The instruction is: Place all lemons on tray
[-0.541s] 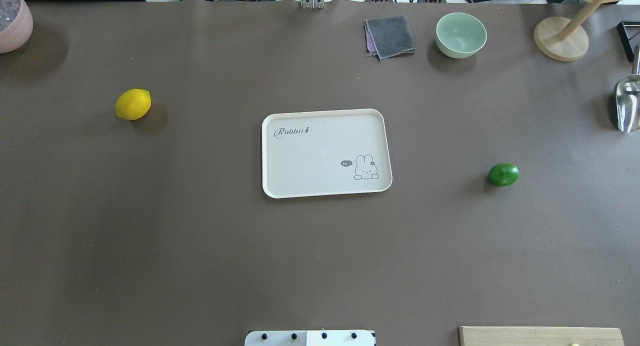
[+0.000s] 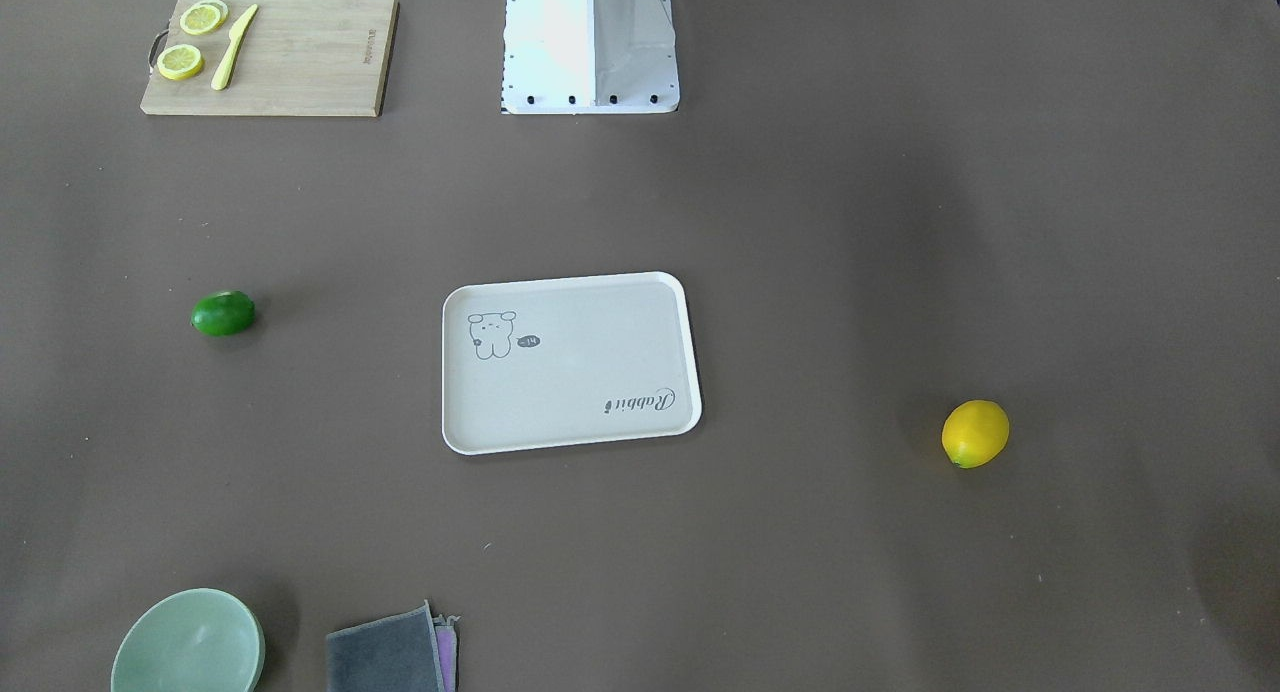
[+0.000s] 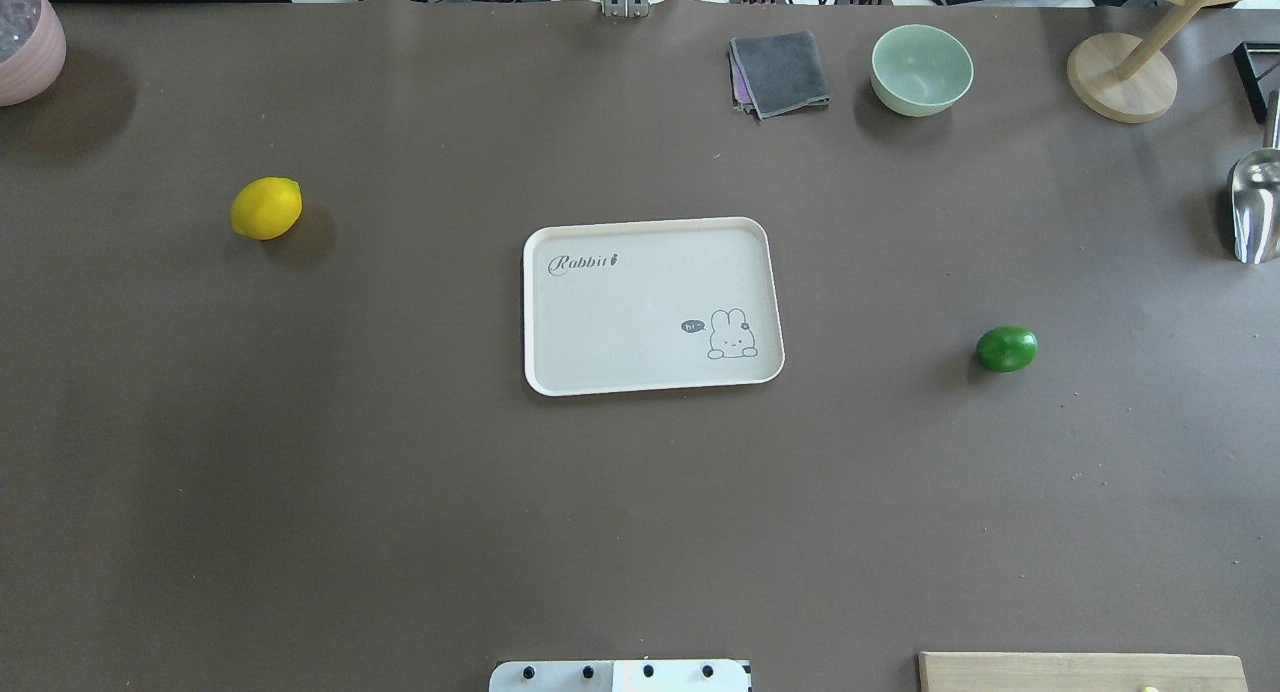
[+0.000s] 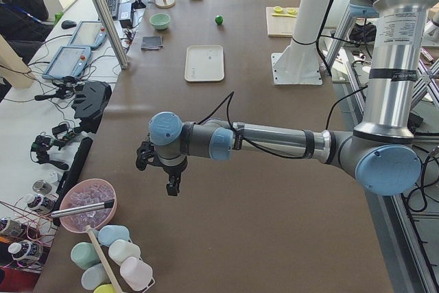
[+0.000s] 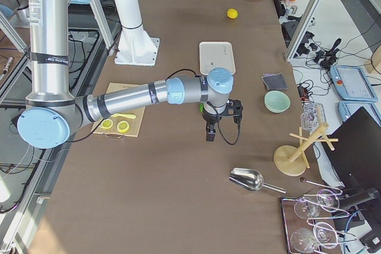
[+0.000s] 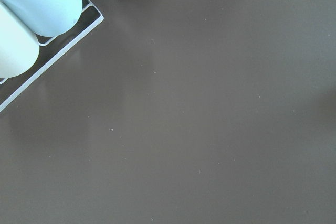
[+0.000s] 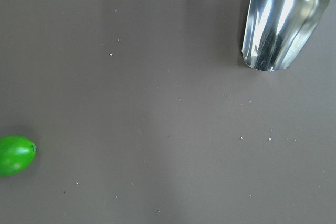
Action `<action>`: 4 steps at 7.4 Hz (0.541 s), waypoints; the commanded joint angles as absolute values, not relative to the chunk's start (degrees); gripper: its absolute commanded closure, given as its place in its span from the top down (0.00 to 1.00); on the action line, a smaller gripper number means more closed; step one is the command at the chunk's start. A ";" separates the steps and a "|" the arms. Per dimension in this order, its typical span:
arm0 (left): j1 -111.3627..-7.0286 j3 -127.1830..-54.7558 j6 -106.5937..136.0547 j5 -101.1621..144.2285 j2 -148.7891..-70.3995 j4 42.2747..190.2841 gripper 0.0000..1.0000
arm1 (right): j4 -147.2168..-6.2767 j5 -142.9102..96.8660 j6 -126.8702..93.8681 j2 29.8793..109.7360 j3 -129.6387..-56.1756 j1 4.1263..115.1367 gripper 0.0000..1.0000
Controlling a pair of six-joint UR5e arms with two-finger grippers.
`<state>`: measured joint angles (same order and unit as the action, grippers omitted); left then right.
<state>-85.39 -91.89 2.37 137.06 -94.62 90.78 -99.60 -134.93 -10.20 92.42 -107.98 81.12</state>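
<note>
The yellow lemon (image 3: pixel 266 208) lies on the table left of the off-white Rabbit tray (image 3: pixel 620 312). The green lemon (image 3: pixel 1007 349) lies to the tray's right. Both are apart from the tray, which holds nothing. In the front-facing view the yellow lemon (image 2: pixel 975 433) is right of the tray (image 2: pixel 570 372) and the green lemon (image 2: pixel 223 313) is left of it. The green lemon (image 7: pixel 16 155) shows at the right wrist view's left edge. My left gripper (image 4: pixel 171 186) and right gripper (image 5: pixel 209 134) show only in the side views, above bare table. I cannot tell whether they are open or shut.
A wooden cutting board (image 2: pixel 270 57) with lemon slices and a yellow knife lies near the robot base. A green bowl (image 3: pixel 921 69), grey cloth (image 3: pixel 780 72), wooden stand (image 3: pixel 1120 77) and metal scoop (image 3: pixel 1255 207) stand far right. A pink bowl (image 3: pixel 25 37) sits far left.
</note>
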 commanded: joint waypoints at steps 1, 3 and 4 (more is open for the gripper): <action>-82.10 -91.84 2.90 137.37 -96.50 90.62 0.99 | -99.67 -135.78 -10.63 92.02 -107.93 80.60 1.00; -80.26 -91.58 7.18 137.72 -98.94 91.32 1.00 | -99.49 -136.23 -17.09 89.67 -107.93 76.23 1.00; -74.85 -90.71 10.77 137.29 -102.97 91.14 1.00 | -99.49 -135.88 -22.18 87.39 -107.93 72.11 1.00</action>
<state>-79.71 -91.46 6.84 137.57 -98.97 91.19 -99.54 -136.10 -16.39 89.87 -107.93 76.55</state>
